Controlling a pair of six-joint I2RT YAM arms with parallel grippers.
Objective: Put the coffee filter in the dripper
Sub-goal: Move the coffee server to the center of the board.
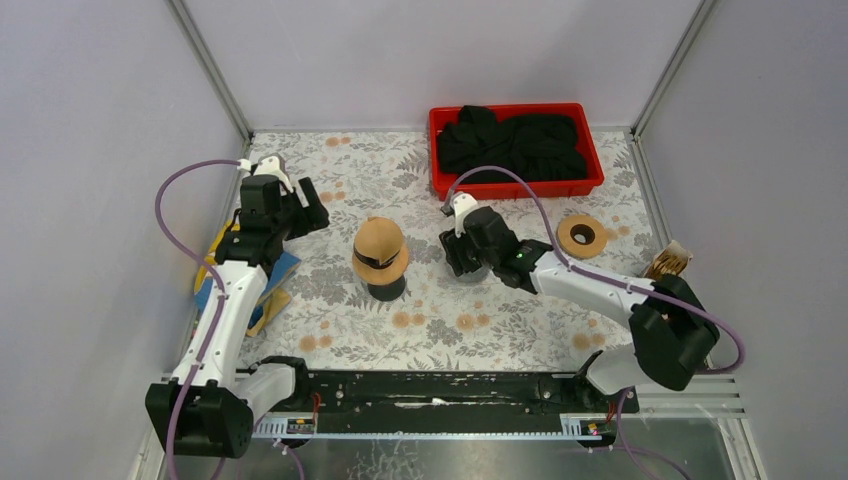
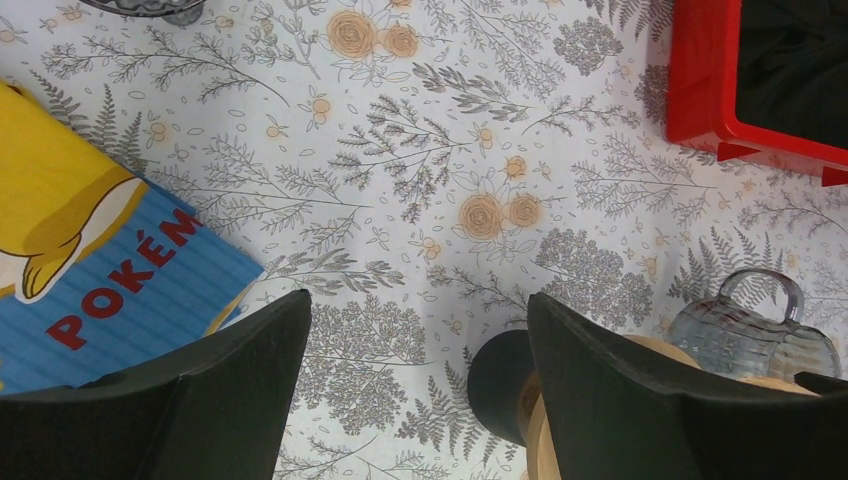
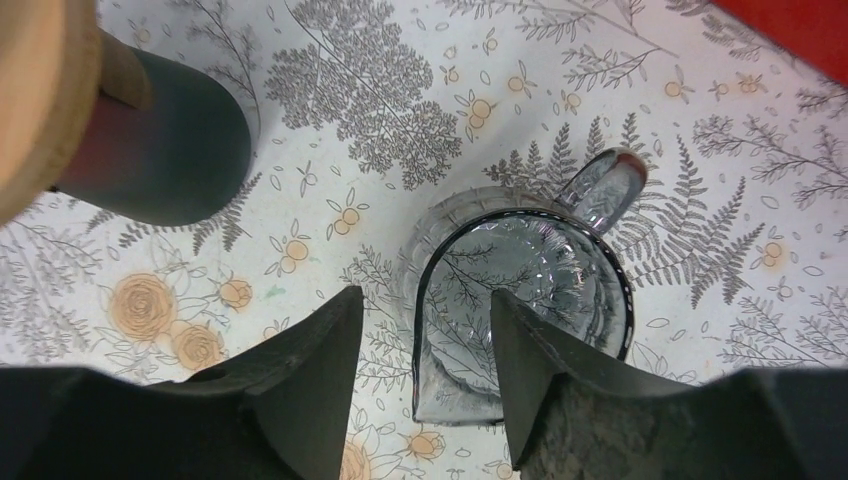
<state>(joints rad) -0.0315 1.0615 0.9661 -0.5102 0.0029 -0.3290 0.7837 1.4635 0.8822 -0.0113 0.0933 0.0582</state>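
Showed a floral tablecloth (image 1: 330,335) from above, with two robot arms reaching in from the near edge. Held the left gripper (image 2: 418,300) above bare cloth at the left, jaws spread wide and nothing between them, close to a blue and yellow Pokémon pack (image 2: 90,270). Placed the tan coffee filter (image 1: 380,245) near the middle of the table, sitting like a cap on a black stand (image 1: 386,291), between the two grippers and touched by neither. Set the right gripper (image 3: 422,297) low over a clear glass dripper (image 3: 530,260) with a handle, just right of the stand. Spread those jaws partway, one finger outside the glass wall and the other over the inside, with a gap on both sides of the rim. Included a red bin (image 1: 595,180) of black cloth (image 1: 510,140) at the back right, a brown tape roll (image 1: 582,236) in front of it, and a small wooden item (image 1: 668,262) at the right edge.
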